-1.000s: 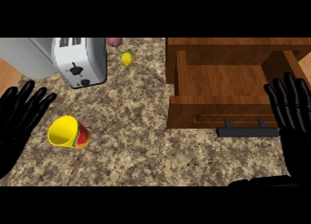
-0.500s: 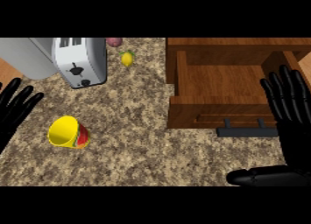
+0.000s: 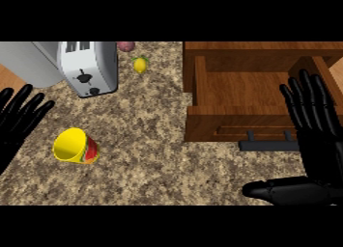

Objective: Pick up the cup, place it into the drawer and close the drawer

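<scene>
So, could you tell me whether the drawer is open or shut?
Open: the drawer is pulled out, its bare wooden inside showing, handle toward the robot.

Cup [image 3: 75,145]: yellow, with a red and green band on its outer wall. It stands upright on the speckled counter, mouth facing up, at the left of the view. Drawer [image 3: 263,101]: brown wood, pulled open, interior bare, dark handle on its front. It sits at the right, well apart from the cup.
</scene>
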Action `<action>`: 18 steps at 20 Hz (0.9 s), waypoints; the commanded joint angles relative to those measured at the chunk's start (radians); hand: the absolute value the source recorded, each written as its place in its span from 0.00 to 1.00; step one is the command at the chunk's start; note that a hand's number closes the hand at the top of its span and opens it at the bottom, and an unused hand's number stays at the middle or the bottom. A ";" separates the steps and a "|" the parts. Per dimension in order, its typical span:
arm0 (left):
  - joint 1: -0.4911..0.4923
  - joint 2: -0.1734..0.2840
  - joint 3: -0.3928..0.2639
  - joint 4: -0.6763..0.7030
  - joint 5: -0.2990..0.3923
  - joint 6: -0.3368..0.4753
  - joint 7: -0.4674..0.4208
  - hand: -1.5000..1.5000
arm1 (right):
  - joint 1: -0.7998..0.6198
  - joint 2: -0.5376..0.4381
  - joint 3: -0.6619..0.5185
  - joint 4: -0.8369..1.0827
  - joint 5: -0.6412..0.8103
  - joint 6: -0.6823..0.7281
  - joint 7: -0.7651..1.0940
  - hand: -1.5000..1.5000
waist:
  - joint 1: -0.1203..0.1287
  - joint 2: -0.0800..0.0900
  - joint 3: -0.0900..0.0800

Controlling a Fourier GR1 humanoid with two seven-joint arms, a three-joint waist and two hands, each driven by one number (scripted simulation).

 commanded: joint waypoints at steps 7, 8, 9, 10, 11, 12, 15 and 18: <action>-0.006 -0.015 0.056 0.183 -0.110 -0.115 -0.084 0.00 | -0.043 -0.018 -0.059 0.088 -0.024 0.023 -0.048 0.00 | 0.001 0.001 0.000; 0.001 -0.034 0.047 0.159 -0.129 -0.089 -0.074 0.00 | 0.046 -0.007 -0.023 -0.044 -0.019 0.015 0.004 0.00 | -0.002 0.000 0.000; 0.069 -0.062 0.030 0.144 -0.180 -0.112 -0.107 0.00 | -0.005 -0.015 -0.038 0.007 -0.030 0.026 -0.023 0.00 | 0.001 0.000 0.000; -0.010 -0.046 0.045 0.228 -0.222 -0.114 -0.127 0.00 | 0.011 -0.016 -0.045 0.005 -0.024 0.022 -0.019 0.00 | -0.003 0.001 0.000; 0.068 -0.031 0.066 0.169 -0.176 -0.120 -0.103 0.00 | 0.011 -0.020 -0.037 -0.004 -0.021 0.030 -0.017 0.00 | 0.001 0.000 0.000; 0.026 -0.071 0.041 0.229 -0.247 -0.131 -0.157 0.00 | -0.055 -0.028 -0.056 0.032 -0.017 0.014 0.004 0.00 | 0.000 0.001 0.000; 0.047 0.004 0.101 0.218 -0.177 -0.145 -0.105 0.00 | -0.035 -0.022 -0.050 -0.004 -0.025 0.015 0.012 0.00 | 0.002 0.000 0.000; -0.065 -0.058 0.080 0.405 -0.387 -0.125 -0.256 0.00 | 0.015 -0.002 -0.001 -0.085 -0.004 -0.002 0.064 0.00 | -0.006 0.001 -0.001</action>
